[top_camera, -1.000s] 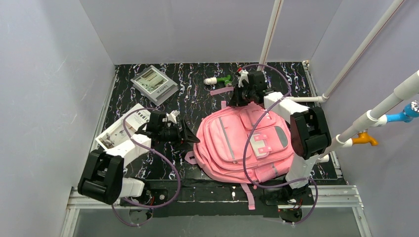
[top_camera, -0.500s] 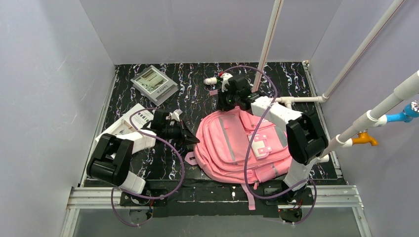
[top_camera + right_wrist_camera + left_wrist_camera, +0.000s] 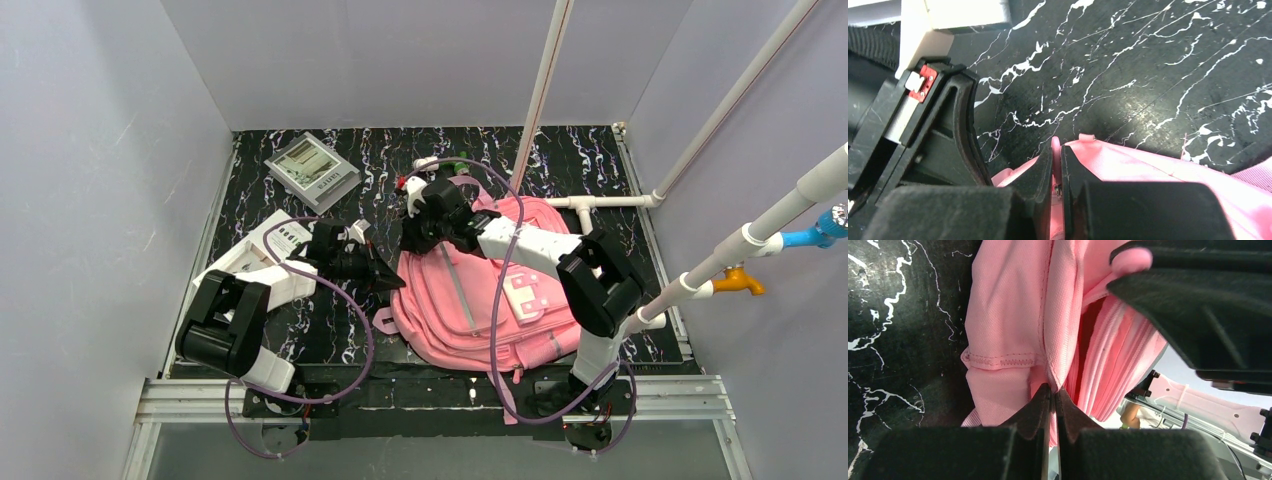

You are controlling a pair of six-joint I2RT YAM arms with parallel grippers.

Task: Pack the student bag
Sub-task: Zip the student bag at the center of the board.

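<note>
On table [image 3: 380, 190] near arms' edge, student bag [image 3: 480, 300] lying front-up; left gripper [image 3: 1053, 392] pinching side seam [image 3: 1048, 340], likely anchoring fabric; right gripper [image 3: 412, 240] pinching pink tab [image 3: 1055, 143] at top corner, apparently working zipper open.

grey box [image 3: 312, 171] far left | white box [image 3: 238, 264] left edge | black marbled tabletop [image 3: 600, 160]

Left gripper [image 3: 1053, 391] extends rightward and right gripper [image 3: 1057, 147] extends far-left across, each clamped tight on the student bag [image 3: 470, 305].
</note>
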